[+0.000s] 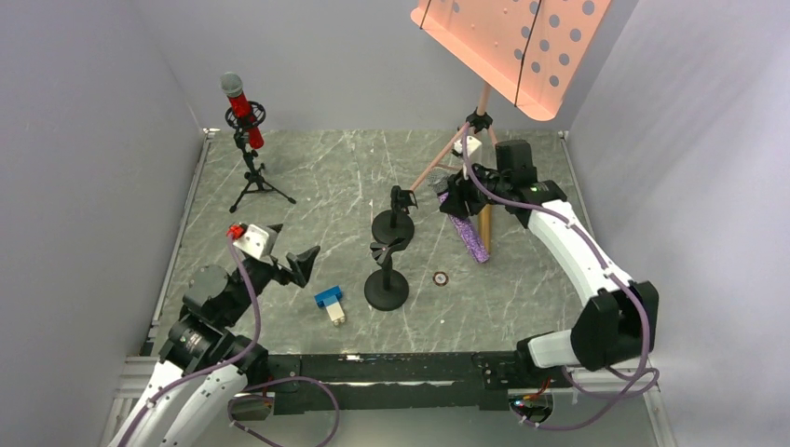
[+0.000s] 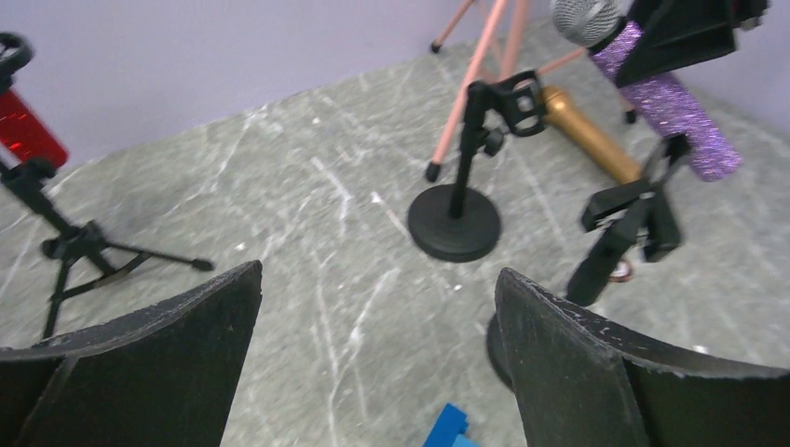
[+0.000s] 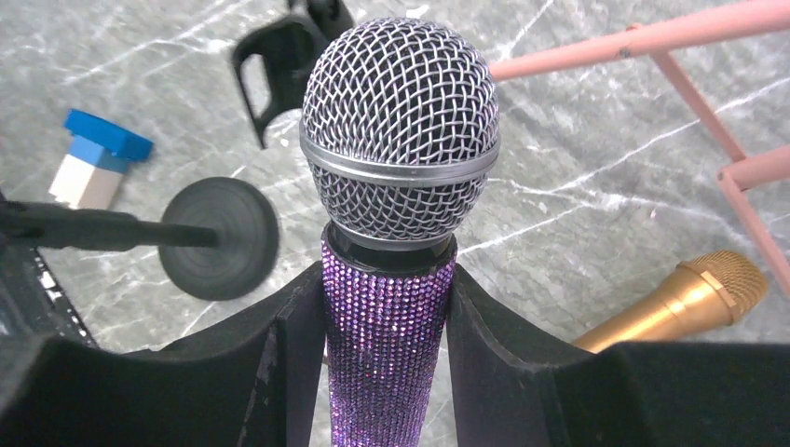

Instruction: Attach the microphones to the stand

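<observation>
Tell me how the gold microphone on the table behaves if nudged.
Lying on its side, the gold microphone has a round body, so it would probably roll. Its taper suggests a curved path. The smooth metallic finish looks slippery to grip.

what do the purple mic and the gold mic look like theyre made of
The purple microphone: handle covered in rows of tiny glittery studs, likely plastic rhinestones; head a woven silver wire mesh with a shiny band, probably metal. The gold microphone: smooth satin gold body and gold mesh head, painted metal or plastic, hard to tell.
</observation>
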`<state>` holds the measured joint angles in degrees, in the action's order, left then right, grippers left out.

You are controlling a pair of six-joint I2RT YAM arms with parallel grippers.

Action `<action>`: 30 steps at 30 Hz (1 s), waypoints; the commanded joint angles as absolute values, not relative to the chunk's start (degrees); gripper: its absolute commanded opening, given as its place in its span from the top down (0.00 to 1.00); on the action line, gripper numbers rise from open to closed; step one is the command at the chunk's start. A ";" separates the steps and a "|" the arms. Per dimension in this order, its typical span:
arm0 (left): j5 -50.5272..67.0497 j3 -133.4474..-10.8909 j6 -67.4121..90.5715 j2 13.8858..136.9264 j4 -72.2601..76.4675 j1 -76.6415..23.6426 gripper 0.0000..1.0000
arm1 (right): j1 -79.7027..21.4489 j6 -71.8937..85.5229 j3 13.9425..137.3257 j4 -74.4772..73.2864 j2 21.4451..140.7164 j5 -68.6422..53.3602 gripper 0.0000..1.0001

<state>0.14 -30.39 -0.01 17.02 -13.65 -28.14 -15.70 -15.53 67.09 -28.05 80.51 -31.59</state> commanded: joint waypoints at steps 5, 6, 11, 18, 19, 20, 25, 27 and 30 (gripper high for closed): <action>17.28 -42.68 17.94 26.41 -7.46 -27.86 0.01 | -14.94 -21.08 70.22 -31.56 71.07 -47.94 0.85; 19.35 -43.55 20.01 28.06 -6.23 -27.86 0.01 | -14.94 -21.78 70.95 -32.02 70.23 -49.30 0.85; 28.46 -46.75 28.99 36.13 2.97 -27.86 0.01 | -15.21 -27.82 77.52 -36.99 69.76 -58.52 0.85; 35.85 -51.34 34.44 46.27 13.47 -30.53 0.01 | -16.76 -30.36 83.01 -39.87 72.22 -66.67 0.83; 35.50 -51.93 34.09 47.46 14.16 -31.83 0.01 | -16.93 -29.95 83.30 -39.74 72.39 -67.45 0.83; 34.61 -52.59 33.52 48.47 14.37 -33.21 0.01 | -16.96 -29.52 83.61 -39.68 72.65 -68.23 0.83; 27.34 -54.53 29.84 52.95 16.94 -40.64 0.01 | -17.21 -26.25 83.84 -38.18 73.53 -71.91 0.83; 25.85 -55.39 29.25 55.15 18.12 -42.05 0.02 | -17.38 -25.49 83.33 -37.46 73.42 -72.46 0.83; 23.71 -57.28 27.73 57.98 19.19 -43.79 0.05 | -17.40 -25.55 82.28 -37.41 73.13 -72.88 0.83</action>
<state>27.94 -53.36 30.28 55.37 13.80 -41.95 -17.08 -26.33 81.43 -40.47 74.26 -67.96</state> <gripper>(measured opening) 0.965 0.487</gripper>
